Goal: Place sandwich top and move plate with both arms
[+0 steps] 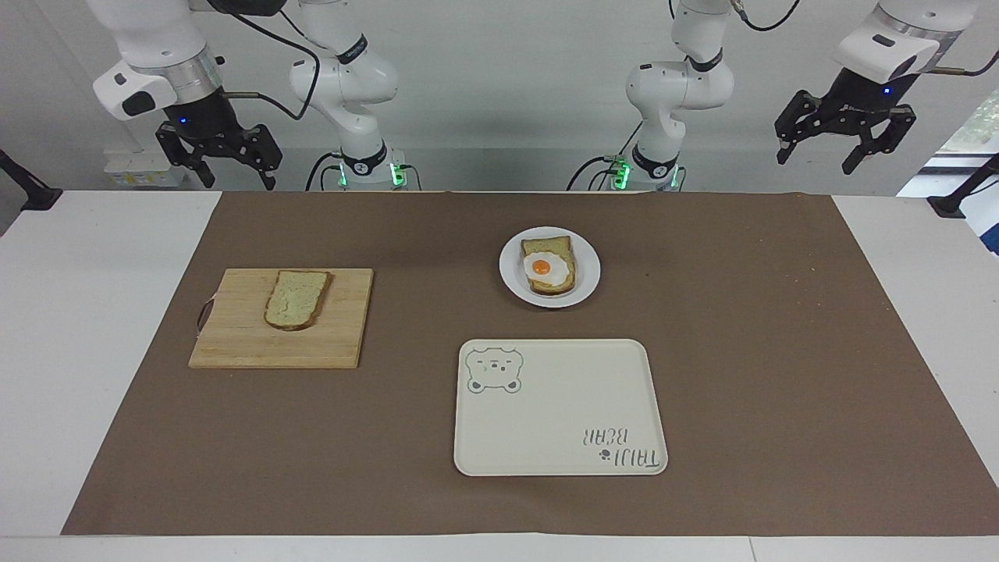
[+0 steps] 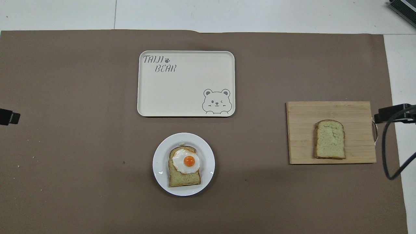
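Observation:
The sandwich top (image 1: 295, 299) (image 2: 330, 139), a plain green-speckled slice, lies flat on a wooden cutting board (image 1: 234, 343) toward the right arm's end of the table. The small white plate (image 1: 511, 273) (image 2: 159, 162) sits mid-table, nearer to the robots, carrying a bread slice with a fried egg (image 1: 549, 267) on it. My right gripper (image 1: 240, 183) hangs open and empty, high over the middle of its own end of the table. High over the left arm's end hangs my left gripper (image 1: 815, 162), open and holding nothing.
A cream rectangular tray (image 1: 558, 421) (image 2: 185, 84) with a bear drawing lies farther from the robots than the plate. A brown mat (image 1: 741, 351) covers most of the white table. Black cable loops show in the overhead view beside the cutting board (image 2: 299, 130).

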`<state>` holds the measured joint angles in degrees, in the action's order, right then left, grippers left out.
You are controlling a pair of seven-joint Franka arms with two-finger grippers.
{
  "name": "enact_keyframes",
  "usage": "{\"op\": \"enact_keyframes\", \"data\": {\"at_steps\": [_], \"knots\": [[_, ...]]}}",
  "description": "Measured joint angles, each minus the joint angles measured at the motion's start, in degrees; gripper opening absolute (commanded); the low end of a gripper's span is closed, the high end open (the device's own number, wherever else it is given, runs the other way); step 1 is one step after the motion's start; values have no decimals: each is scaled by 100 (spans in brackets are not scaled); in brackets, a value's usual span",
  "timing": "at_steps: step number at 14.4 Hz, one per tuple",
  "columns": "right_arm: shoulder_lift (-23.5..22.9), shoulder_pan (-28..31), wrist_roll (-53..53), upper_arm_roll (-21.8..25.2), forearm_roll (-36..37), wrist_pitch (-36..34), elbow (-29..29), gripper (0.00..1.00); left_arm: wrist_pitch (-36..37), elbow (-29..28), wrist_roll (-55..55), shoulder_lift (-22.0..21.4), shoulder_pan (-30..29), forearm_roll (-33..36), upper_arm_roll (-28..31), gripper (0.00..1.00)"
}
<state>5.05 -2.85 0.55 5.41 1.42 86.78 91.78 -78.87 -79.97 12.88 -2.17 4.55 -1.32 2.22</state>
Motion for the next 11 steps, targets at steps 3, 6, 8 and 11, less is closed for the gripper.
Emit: {"op": "enact_keyframes", "data": {"at_steps": [3, 6, 8, 11], "knots": [[1, 1, 0, 10, 0, 0, 7, 100, 5, 0, 0, 0, -5, 0, 0, 100], [5, 1, 0, 12, 0, 0, 45, 100, 7, 0, -1, 0, -5, -1, -7, 100], [14, 1, 0, 12, 0, 0, 59, 100, 8, 0, -1, 0, -5, -1, -9, 100], [25, 1, 0, 12, 0, 0, 69, 100, 9, 0, -1, -1, -5, -2, -11, 100]]}}
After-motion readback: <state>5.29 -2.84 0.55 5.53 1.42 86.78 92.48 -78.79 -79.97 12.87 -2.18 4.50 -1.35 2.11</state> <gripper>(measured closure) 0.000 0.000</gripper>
